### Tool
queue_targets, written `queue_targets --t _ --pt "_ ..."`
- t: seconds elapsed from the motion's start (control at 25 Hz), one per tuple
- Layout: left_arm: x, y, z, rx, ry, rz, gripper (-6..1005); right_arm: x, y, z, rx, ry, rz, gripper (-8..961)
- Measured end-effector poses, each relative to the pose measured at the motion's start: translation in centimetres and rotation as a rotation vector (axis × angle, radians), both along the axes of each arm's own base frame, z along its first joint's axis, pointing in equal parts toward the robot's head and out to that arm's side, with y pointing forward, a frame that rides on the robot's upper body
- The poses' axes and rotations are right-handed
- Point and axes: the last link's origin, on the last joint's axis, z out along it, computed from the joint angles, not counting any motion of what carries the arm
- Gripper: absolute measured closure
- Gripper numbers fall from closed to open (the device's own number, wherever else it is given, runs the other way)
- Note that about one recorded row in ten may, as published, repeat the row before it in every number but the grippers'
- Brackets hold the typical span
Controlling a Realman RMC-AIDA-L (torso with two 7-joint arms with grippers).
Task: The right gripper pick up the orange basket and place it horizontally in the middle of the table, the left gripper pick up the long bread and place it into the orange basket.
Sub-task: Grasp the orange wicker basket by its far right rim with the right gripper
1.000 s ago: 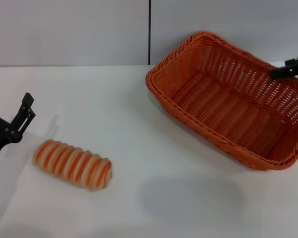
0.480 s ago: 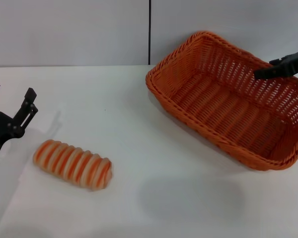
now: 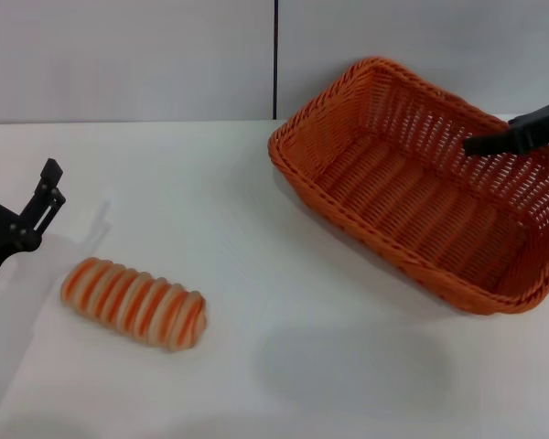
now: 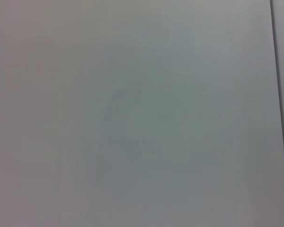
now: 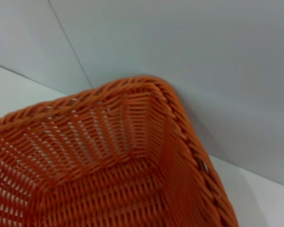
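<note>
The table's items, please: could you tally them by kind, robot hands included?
Basket: 1, the orange basket
Bread: 1, the long bread
Hands: 2, the left hand and the right hand
Total: 4

Both hands are black: left hand [image 3: 16,197] forked (two slim fingers), right hand [image 3: 483,144] seemingly pointed.

A bare test setup, like a robotics lab: a plain white desk [image 3: 284,274] stands against pale grey wall panels [image 3: 128,55] split by one dark vertical seam [image 3: 275,55]. Only staged props sit on it, a toy bread [image 3: 134,303] and an orange basket [image 3: 421,183].
</note>
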Motion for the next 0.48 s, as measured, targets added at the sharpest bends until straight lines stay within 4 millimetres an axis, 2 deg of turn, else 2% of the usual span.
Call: queue_targets --t 0.08,0.28,0.48 --pt "0.0 0.0 0.0 0.000 0.000 -0.001 176 0.3 0.0 -0.2 0.007 -0.018 -0.013 333" --pt "0.0 0.1 0.1 0.000 0.001 -0.004 176 1.0 -0.2 -0.8 -0.003 -0.053 -0.028 549" --pt "0.1 0.2 0.1 0.000 0.002 -0.004 176 0.8 -0.2 -1.0 -0.004 -0.055 -0.021 654"
